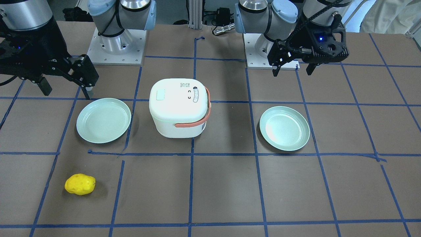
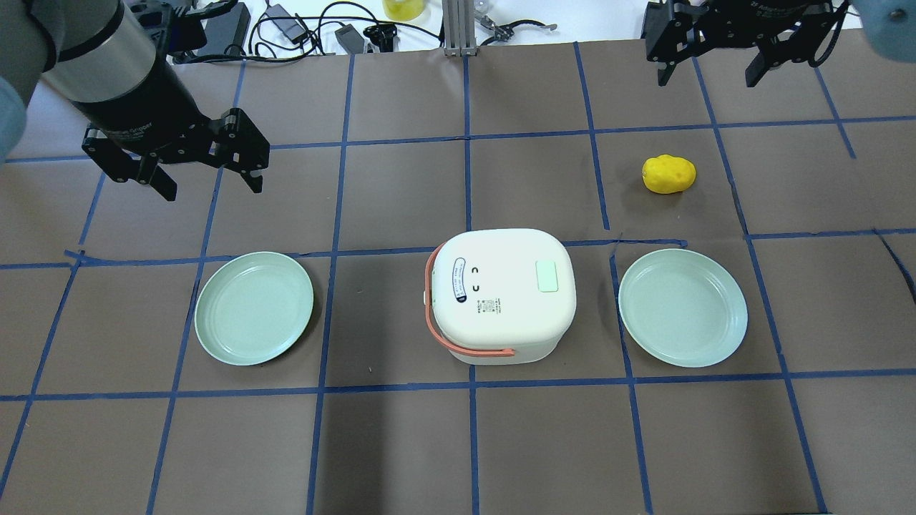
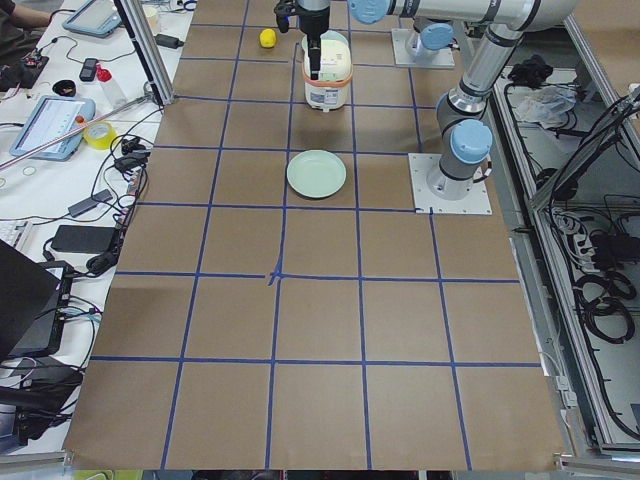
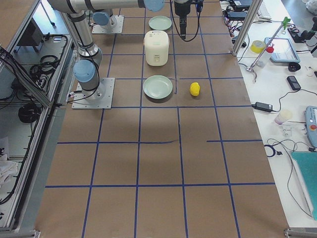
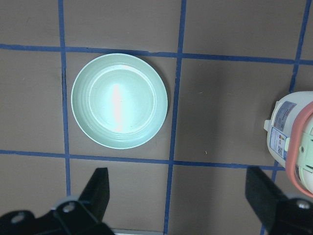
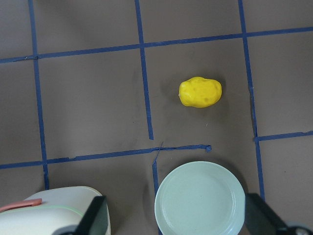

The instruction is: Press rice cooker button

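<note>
The white rice cooker (image 1: pixel 179 107) with an orange handle stands at the table's middle, lid shut; it also shows in the overhead view (image 2: pixel 504 293). A pale green rectangular button (image 2: pixel 547 275) sits on its lid. My left gripper (image 2: pixel 212 187) is open and empty, high above the table to the cooker's left; the left wrist view shows the cooker's handle side (image 5: pixel 296 142) at its right edge. My right gripper (image 2: pixel 707 79) is open and empty, high up beyond the cooker's right side; the right wrist view shows a cooker corner (image 6: pixel 54 210).
Two pale green plates flank the cooker, one on the left (image 2: pixel 254 307) and one on the right (image 2: pixel 682 307). A yellow potato (image 2: pixel 669 174) lies beyond the right plate. Blue tape lines grid the brown table.
</note>
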Action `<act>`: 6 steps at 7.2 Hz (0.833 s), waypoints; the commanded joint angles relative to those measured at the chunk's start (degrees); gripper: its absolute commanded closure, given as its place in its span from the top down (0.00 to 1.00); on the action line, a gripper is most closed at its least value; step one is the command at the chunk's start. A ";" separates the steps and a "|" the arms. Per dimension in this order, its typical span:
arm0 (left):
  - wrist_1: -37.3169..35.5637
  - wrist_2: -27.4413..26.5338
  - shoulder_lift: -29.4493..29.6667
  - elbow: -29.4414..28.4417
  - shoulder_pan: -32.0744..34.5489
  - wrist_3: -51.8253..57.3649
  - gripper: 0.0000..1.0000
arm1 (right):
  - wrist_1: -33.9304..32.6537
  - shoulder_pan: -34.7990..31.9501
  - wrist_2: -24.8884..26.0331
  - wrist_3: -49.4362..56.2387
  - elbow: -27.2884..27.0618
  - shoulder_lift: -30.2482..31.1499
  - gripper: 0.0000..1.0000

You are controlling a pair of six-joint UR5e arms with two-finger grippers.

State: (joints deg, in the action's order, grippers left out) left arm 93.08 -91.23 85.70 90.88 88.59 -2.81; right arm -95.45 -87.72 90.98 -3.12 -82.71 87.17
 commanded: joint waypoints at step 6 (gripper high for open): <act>0.00 0.00 0.00 0.00 0.00 -0.09 1.00 | 0.09 0.01 -0.28 -0.04 -0.17 0.10 1.00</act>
State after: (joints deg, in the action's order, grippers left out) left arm 93.08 -91.23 85.69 90.88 88.59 -2.88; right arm -95.39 -87.72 90.70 -3.16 -82.88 87.27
